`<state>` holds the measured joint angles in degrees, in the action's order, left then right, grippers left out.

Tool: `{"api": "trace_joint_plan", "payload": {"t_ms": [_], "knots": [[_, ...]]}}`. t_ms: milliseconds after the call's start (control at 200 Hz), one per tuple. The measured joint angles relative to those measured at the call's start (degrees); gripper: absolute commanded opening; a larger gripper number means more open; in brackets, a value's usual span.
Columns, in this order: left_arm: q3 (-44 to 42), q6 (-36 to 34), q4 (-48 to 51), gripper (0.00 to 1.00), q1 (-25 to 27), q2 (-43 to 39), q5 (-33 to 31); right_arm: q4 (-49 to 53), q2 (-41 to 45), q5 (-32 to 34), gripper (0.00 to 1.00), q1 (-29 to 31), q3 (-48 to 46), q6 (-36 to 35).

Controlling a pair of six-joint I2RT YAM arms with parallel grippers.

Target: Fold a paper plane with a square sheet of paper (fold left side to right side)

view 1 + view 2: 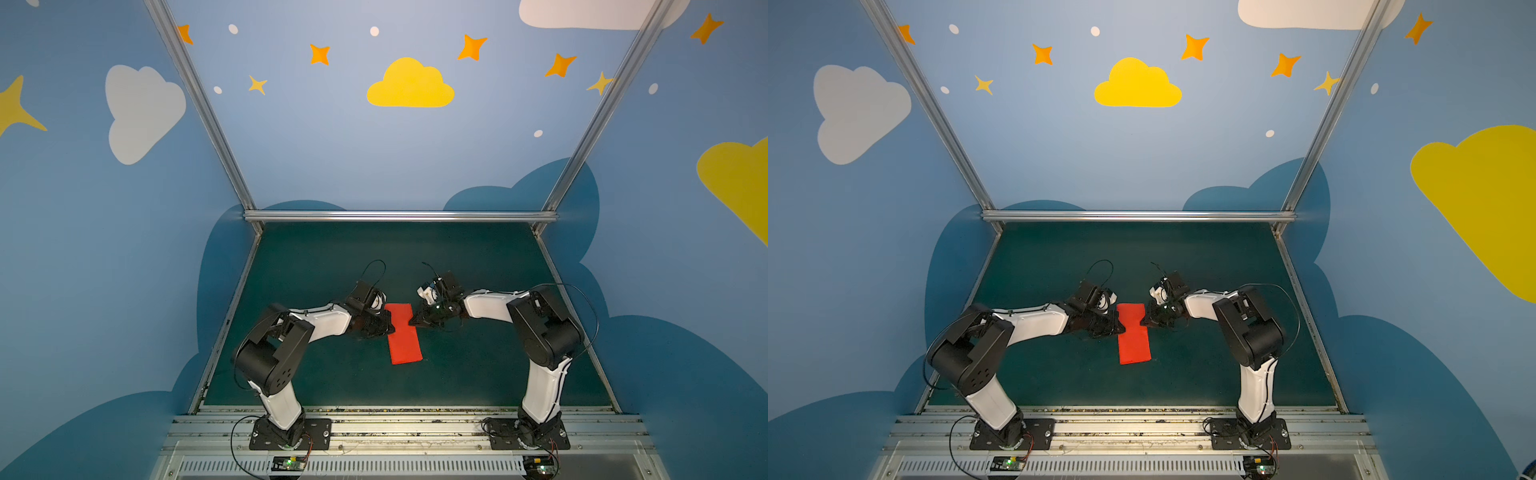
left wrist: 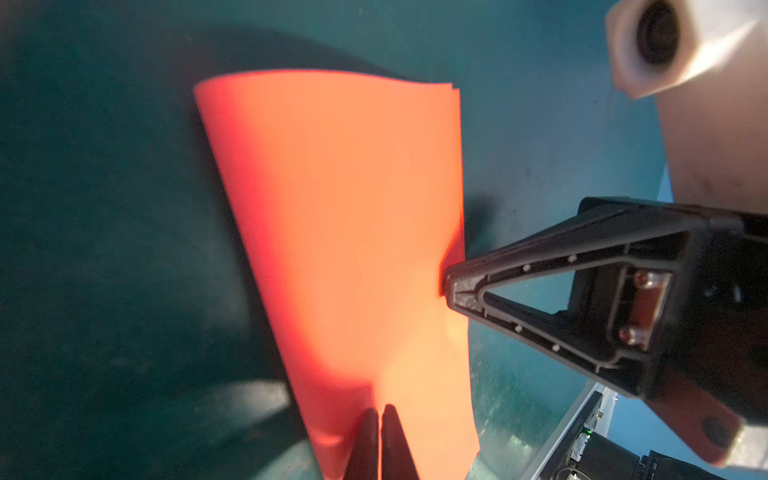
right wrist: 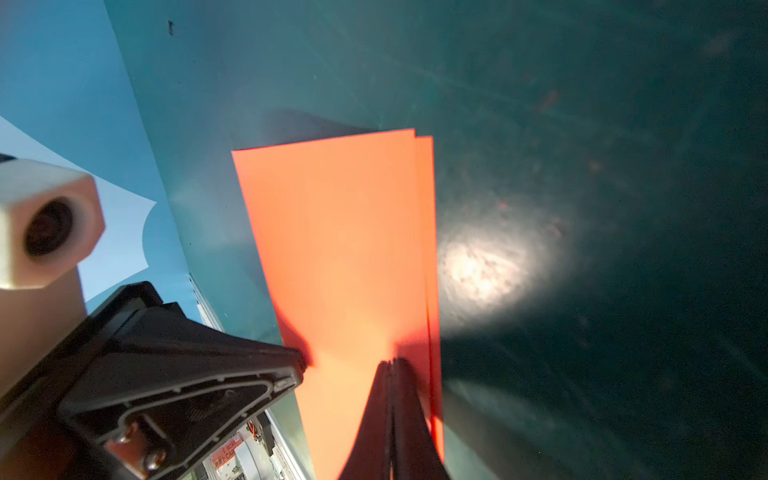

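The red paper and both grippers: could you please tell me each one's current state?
square sheet of paper, folded in half into a narrow strip, layers slightly offset.
left gripper, shut, tip on the paper's left side.
right gripper, shut, tip on its right side.

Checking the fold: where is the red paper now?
In both top views the red paper lies folded at the middle of the green table, between the left gripper and right gripper, whose shut tips touch its long sides.
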<state>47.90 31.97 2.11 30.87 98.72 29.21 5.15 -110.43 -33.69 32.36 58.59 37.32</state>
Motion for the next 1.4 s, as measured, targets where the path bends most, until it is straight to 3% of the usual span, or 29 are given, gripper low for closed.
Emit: {"api": "trace_joint_plan", "payload": {"t_ms": [380,946,1397], "knots": [[-1.75,0.2,-1.95,0.11,-1.05,0.0,-0.52,-0.13,0.04,0.0,0.0,0.0,-0.09,0.0],[-2.67,-0.07,-3.26,0.07,-1.25,0.42,-0.83,0.02,0.24,-0.02,0.0,-0.02,-0.13,-0.04],[-1.22,-1.92,-0.55,0.03,-0.09,0.5,-3.26,9.79,4.13,-1.99,0.0,-0.09,8.59,-4.92]]}}
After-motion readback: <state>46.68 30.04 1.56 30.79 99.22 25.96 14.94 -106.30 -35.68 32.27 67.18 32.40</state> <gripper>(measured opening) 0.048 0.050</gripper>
